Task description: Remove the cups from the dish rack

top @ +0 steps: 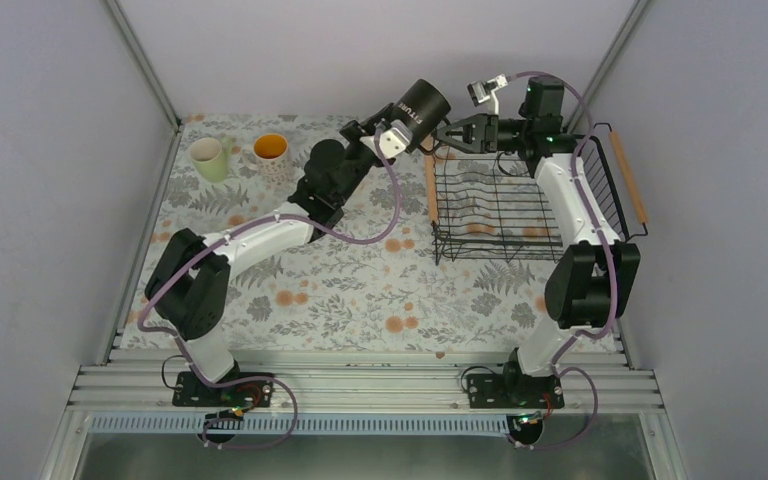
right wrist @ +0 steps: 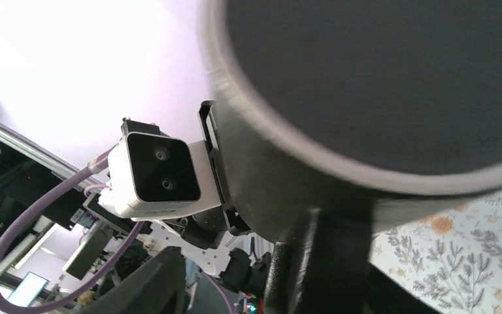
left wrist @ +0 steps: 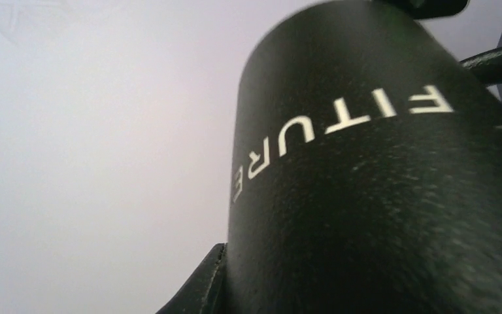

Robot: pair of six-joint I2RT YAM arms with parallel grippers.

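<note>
My left gripper holds the black cup in the air, over the far left corner of the dish rack. My right gripper waits just beside it, jaws apart.

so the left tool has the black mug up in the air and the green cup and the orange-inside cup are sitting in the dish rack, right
Not quite. The left tool does hold the black mug in the air, but the green cup and the orange-inside cup stand on the table at its far left, not in the dish rack. The top external view shows it.
</note>
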